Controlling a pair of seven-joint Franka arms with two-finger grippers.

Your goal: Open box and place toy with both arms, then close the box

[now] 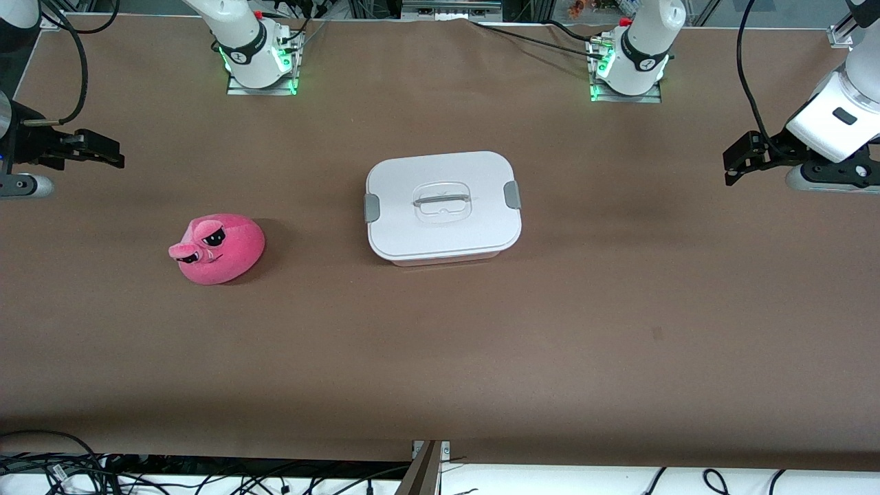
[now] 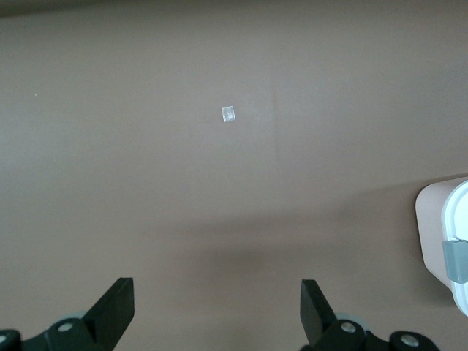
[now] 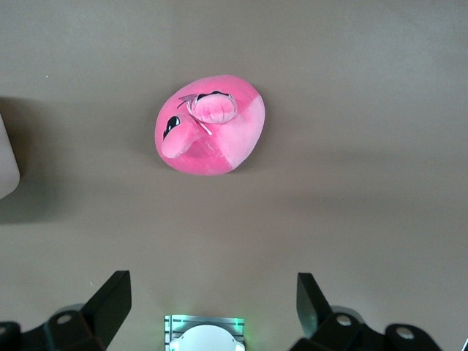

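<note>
The box (image 1: 443,206) stands shut in the middle of the table, its white lid carrying grey side clips and a recessed grey handle (image 1: 443,200). The toy (image 1: 218,249), a hot-pink plush with black eyes, lies on the table toward the right arm's end, apart from the box. My right gripper (image 1: 113,155) hangs open and empty over the table's edge at that end; in its wrist view the gripper (image 3: 213,278) shows the toy (image 3: 212,135) well off. My left gripper (image 1: 732,168) hangs open and empty at the left arm's end; its wrist view (image 2: 216,285) catches one clip end of the box (image 2: 459,219).
Both arm bases (image 1: 258,58) (image 1: 629,69) stand with green lights along the table edge farthest from the front camera. A small pale tape scrap (image 2: 228,114) lies on the brown tabletop. Cables (image 1: 62,471) trail below the table's near edge.
</note>
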